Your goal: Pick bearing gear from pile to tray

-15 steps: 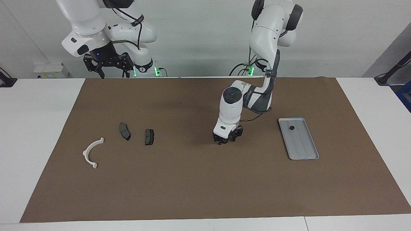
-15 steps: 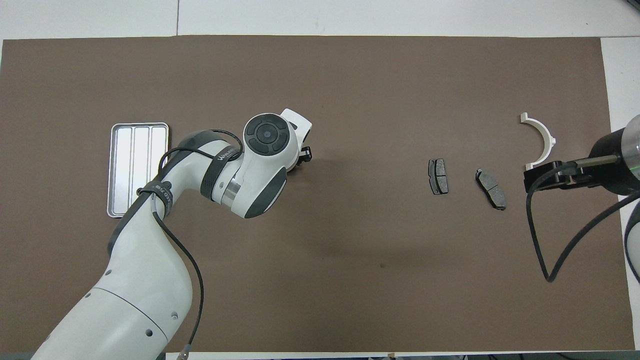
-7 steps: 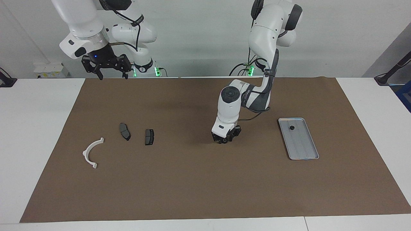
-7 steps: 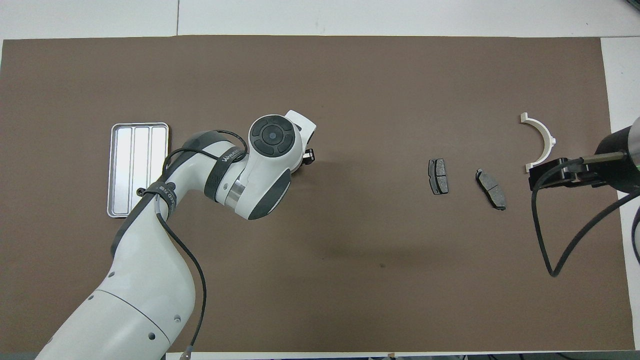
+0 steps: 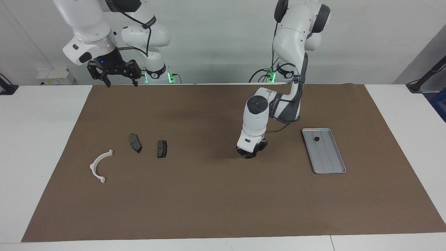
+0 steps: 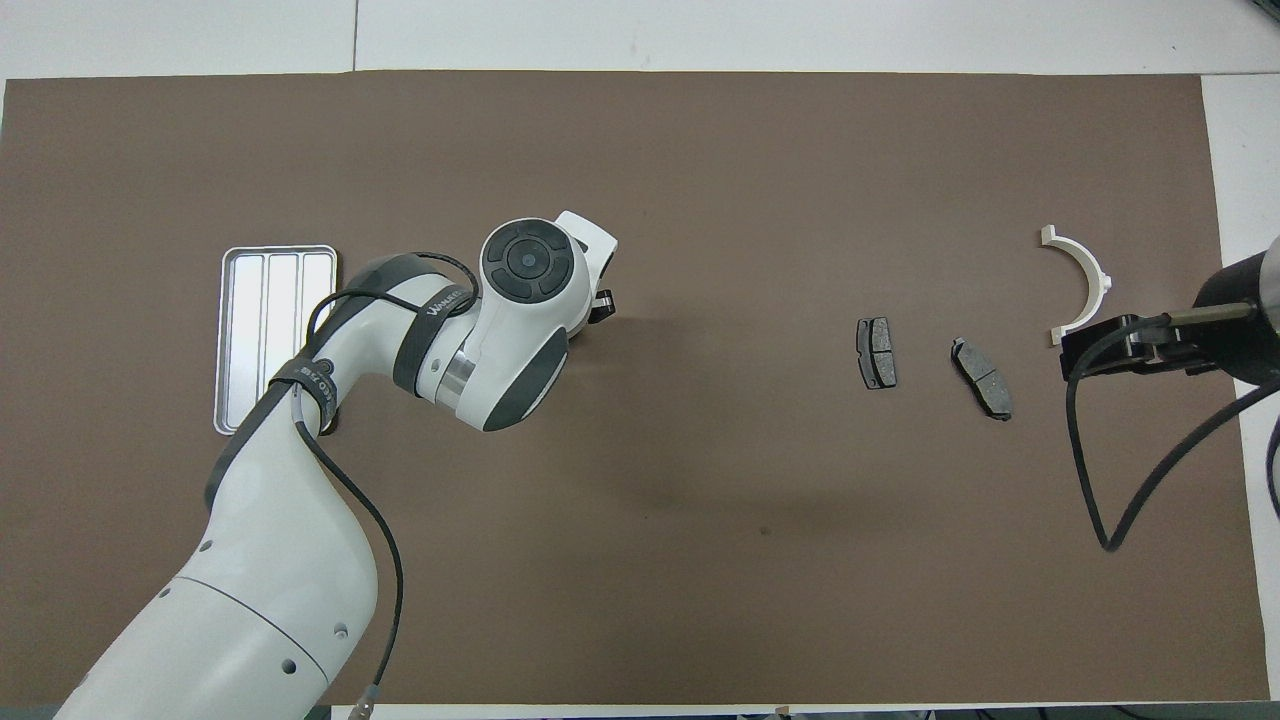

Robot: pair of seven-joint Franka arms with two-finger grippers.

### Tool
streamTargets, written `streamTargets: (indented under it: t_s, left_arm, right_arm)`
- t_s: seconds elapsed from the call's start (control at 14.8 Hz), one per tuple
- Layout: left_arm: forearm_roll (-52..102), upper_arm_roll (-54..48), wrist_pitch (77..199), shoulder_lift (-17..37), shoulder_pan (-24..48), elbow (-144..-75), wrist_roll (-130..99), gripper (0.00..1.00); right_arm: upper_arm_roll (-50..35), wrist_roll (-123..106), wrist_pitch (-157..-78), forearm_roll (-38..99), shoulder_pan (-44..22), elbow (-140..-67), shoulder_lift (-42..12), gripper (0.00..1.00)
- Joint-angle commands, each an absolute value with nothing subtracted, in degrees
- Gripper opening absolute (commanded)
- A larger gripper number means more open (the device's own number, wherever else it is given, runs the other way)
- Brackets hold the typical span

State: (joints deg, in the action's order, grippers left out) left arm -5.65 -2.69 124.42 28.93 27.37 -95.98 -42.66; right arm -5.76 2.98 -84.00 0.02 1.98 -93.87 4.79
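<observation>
The left gripper (image 5: pixel 250 156) is held low over the brown mat (image 5: pixel 216 202) between the scattered pile and the flat silver ribbed metal tray (image 5: pixel 334 167), presumably mid-carry; whether its fingers are closed cannot be told. One small black round piece (image 5: pixel 316 138) lies in the tray. The right gripper (image 5: pixel 118 79) waits raised, fingers apart.

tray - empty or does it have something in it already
Not empty: the tray holds one small black round piece near its end closest to the robots.

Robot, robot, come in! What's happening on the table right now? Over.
Left tool low over the brown mat, beside the tray. One small black piece in the tray. Right tool up, waiting. Nothing in the way.
</observation>
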Motion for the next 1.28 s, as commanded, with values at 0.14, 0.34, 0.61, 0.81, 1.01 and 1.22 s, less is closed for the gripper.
streamTargets:
  t_s: [0.14,0.34,0.61,0.81,1.01,1.22]
  left_arm:
    - [-2.2,-3.3,108.3,18.7,13.7,-92.8,-22.4,0.05]
    - [-0.3,-3.0,103.3,14.4,3.5,-92.8,-8.0,0.07]
    - [-0.3,-3.0,104.6,13.7,-6.7,-94.2,9.2,0.08]
    - [-0.3,-3.0,118.6,11.9,-6.4,-104.6,8.8,0.08]
    - [-0.3,-3.1,125.8,12.3,-6.2,-109.8,7.5,0.08]
    - [-0.3,-3.1,129.9,13.1,-4.6,-111.4,4.9,0.08]
  right_arm:
    - [-5.9,3.6,-83.9,0.8,2.2,-94.2,5.2,1.0]
    - [-5.9,3.7,-83.8,0.7,2.1,-94.2,5.3,1.0]
    - [-5.8,3.8,-84.3,-0.5,2.5,-94.2,5.2,1.0]
    - [-5.8,3.7,-84.4,-2.7,2.2,-94.3,5.2,1.0]
    - [-5.8,3.8,-84.4,-3.1,2.1,-94.2,5.2,1.0]
    - [-5.8,3.9,-84.3,-2.2,2.7,-94.2,5.4,1.0]
